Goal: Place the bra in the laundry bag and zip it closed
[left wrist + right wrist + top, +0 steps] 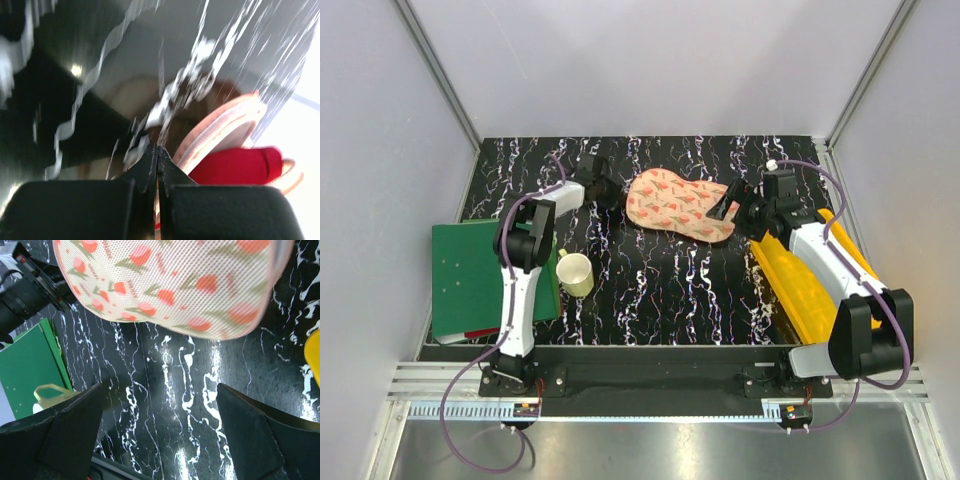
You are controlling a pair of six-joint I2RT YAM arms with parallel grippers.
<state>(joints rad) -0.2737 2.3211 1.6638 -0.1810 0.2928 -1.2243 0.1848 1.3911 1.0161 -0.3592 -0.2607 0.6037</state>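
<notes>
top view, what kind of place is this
Likely a robot test cell, not a home: white panel walls on aluminium posts, a black marbled table, staged props like the laundry bag.

Black white-veined worktop [660,290], enclosed by pale grey walls [650,60] with metal corner posts [436,70]; lighting even and diffuse, possibly from overhead.

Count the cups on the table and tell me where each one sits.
1. The pale yellow cup stands upright on the black marbled table, front-left, just right of the green folder. No other cup shows, though the arms could hide a small one.
</notes>
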